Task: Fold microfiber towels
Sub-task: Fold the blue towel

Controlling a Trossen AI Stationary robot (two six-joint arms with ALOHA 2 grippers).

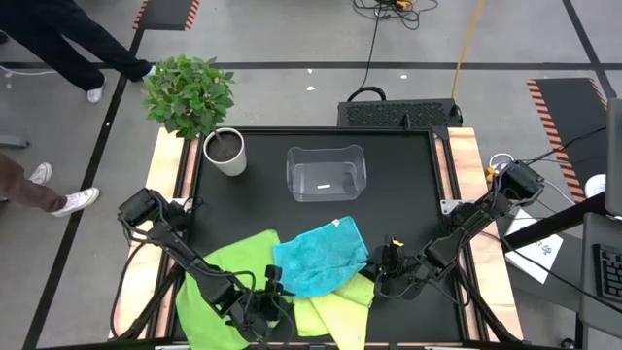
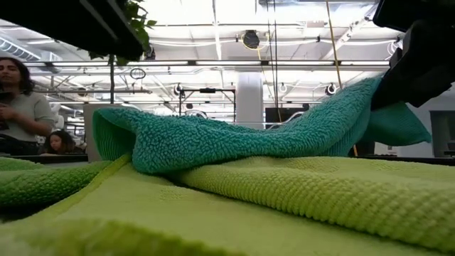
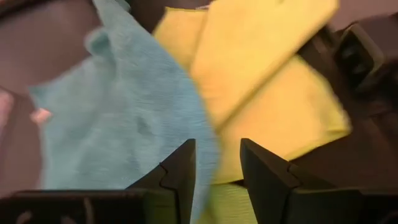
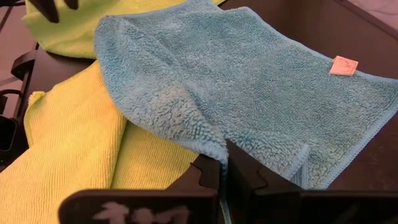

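Three towels lie heaped at the near edge of the black table (image 1: 408, 194). The blue towel (image 1: 319, 257) sits on top, partly folded, overlapping the green towel (image 1: 228, 267) on the left and the yellow towel (image 1: 340, 306) below and to the right.

The left arm reaches in from the table's left side, bent low, its forearm crossing the green towel. The left gripper (image 1: 275, 284) sits at the blue towel's near-left edge. In its wrist view the fingers (image 3: 180, 177) stand partly apart with the towel's edge hanging between them; whether they pinch it I cannot tell.

The right arm comes in from the right edge, elbow out, forearm angled down toward the heap. The right gripper (image 4: 225, 168) is at the blue towel's right side, its fingers clamped tight on a fold of the towel's edge, the cloth drawn up there, as the low view shows.

Farther back stand a clear bin (image 1: 326, 173) and a potted plant (image 1: 199, 107).
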